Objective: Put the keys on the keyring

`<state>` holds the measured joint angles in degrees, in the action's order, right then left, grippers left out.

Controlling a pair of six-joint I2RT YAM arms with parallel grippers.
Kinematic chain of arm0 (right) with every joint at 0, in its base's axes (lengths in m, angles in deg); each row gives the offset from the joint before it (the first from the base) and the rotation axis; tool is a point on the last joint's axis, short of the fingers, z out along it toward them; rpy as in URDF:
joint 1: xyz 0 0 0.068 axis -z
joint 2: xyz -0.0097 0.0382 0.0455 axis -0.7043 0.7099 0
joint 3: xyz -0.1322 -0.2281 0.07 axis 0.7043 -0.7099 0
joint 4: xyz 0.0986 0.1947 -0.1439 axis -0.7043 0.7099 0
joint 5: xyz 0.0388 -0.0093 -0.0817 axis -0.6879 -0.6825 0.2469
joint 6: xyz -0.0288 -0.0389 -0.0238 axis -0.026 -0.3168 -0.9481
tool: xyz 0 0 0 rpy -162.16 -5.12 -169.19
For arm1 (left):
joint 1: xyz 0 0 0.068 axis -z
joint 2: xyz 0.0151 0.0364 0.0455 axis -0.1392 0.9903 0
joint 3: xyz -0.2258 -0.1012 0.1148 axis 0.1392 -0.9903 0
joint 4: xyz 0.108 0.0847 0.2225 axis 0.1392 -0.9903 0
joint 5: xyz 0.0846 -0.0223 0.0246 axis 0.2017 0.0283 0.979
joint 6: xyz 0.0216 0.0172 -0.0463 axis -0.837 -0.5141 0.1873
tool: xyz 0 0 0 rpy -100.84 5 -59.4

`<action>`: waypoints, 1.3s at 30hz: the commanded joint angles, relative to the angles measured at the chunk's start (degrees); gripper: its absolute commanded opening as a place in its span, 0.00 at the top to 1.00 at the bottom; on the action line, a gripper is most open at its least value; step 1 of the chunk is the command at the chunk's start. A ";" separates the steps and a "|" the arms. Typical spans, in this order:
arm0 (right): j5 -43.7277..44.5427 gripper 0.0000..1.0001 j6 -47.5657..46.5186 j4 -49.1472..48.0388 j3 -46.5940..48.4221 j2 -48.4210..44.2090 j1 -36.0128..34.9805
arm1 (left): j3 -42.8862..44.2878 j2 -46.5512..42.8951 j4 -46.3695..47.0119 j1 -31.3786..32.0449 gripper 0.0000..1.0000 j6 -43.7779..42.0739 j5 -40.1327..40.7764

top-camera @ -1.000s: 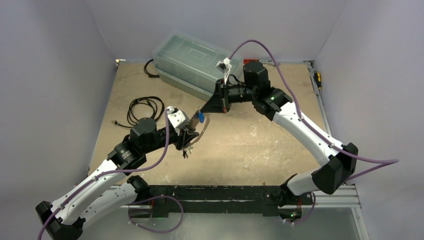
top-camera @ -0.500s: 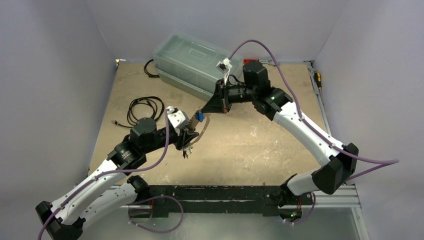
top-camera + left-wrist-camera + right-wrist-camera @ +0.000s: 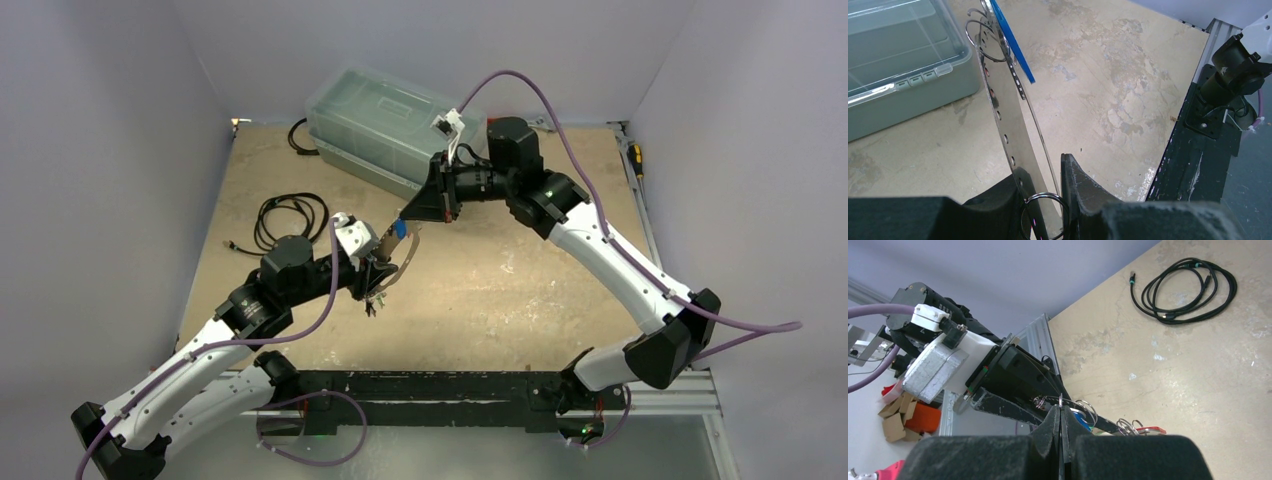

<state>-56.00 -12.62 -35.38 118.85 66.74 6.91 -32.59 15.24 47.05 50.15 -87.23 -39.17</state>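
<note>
My left gripper [image 3: 383, 264] is shut on the lower rim of the keyring [image 3: 1008, 120], a flat grey metal disc with small rim holes, and holds it edge-on above the table. A small split ring [image 3: 1045, 215] sits between its fingers. At the disc's far end hang more split rings [image 3: 979, 31] and a blue key tag [image 3: 1013, 45]. My right gripper [image 3: 404, 220] is shut on a thin split ring [image 3: 1060, 401] at that far end, next to the blue tag [image 3: 1082, 418]. A red key tag [image 3: 1153, 430] hangs lower on the disc.
A clear plastic lidded box [image 3: 385, 120] stands at the back, just behind the right gripper; it also shows in the left wrist view [image 3: 898, 65]. A coiled black cable [image 3: 290, 215] lies at the left. A black frame rail [image 3: 430, 385] runs along the near edge.
My right gripper has risen slightly, with the blue tag moving with it. The left arm and the disc have stayed still.
</note>
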 commanded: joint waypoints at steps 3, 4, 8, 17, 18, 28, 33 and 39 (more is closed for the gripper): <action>2.77 1.00 -0.82 1.50 2.76 -0.34 -0.36 | 0.51 -0.49 3.97 0.26 1.00 -0.14 0.06; 2.89 1.00 -0.78 1.62 2.82 -0.19 -0.37 | 0.52 -0.50 3.98 0.24 1.00 -0.11 0.06; 3.12 1.00 -0.77 2.42 2.71 -0.07 -0.34 | 0.54 -0.58 3.99 0.22 1.00 -0.15 0.06; 3.15 1.00 -0.17 2.39 2.13 0.43 -0.35 | 0.56 -0.76 3.99 0.30 1.00 -0.15 -0.05; 3.34 1.00 -0.09 2.40 2.10 0.53 -0.36 | 0.57 -0.76 3.99 0.25 1.00 -0.15 -0.04; 4.52 1.00 0.45 2.91 2.58 1.58 -0.36 | 0.52 -0.85 3.99 0.33 1.00 -0.09 -0.04; 4.61 1.00 0.62 3.10 2.44 1.27 -0.35 | 0.50 -0.94 3.90 0.33 1.00 -0.09 0.06; 4.44 1.00 0.59 2.80 1.34 0.67 -0.34 | 0.58 -1.09 3.90 0.33 1.00 -0.22 0.25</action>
<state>-52.89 -12.20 -32.43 119.44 68.37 6.84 -32.59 15.24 46.96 50.15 -87.23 -38.30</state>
